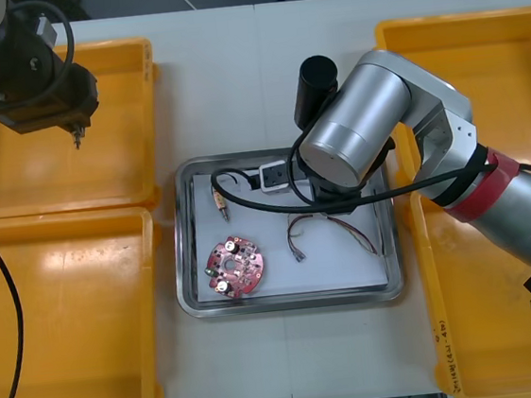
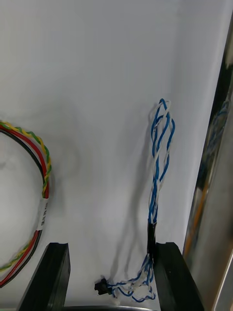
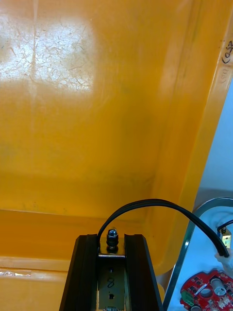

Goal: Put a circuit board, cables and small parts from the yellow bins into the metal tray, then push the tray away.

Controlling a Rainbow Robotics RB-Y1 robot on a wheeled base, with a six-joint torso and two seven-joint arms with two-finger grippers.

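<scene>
My right gripper [image 2: 111, 282] is open and low over the white inside of the metal tray [image 1: 290, 301]. A twisted blue and white cable [image 2: 158, 180] lies on the tray floor between its fingers, close against one finger [image 2: 172, 277]. A red and yellow cable [image 2: 41, 165] curves beside the other finger. In the front view my right arm [image 1: 354, 133] covers the tray's far right part. The tray also holds a round red circuit board [image 1: 235, 266], a black cable [image 1: 240, 181] and the red and yellow cable [image 1: 331, 230]. My left gripper [image 1: 76, 133] is shut on a small metal part [image 3: 112, 238] above the far left yellow bin [image 1: 16, 178].
Two yellow bins [image 1: 65, 325] flank the tray on the left and two [image 1: 480, 72] on the right, with bare floors. In the left wrist view the tray's corner [image 3: 191, 233] and the circuit board [image 3: 208, 291] lie beyond the bin wall [image 3: 194, 146]. A black lead [image 3: 160, 204] arcs past the fingertips.
</scene>
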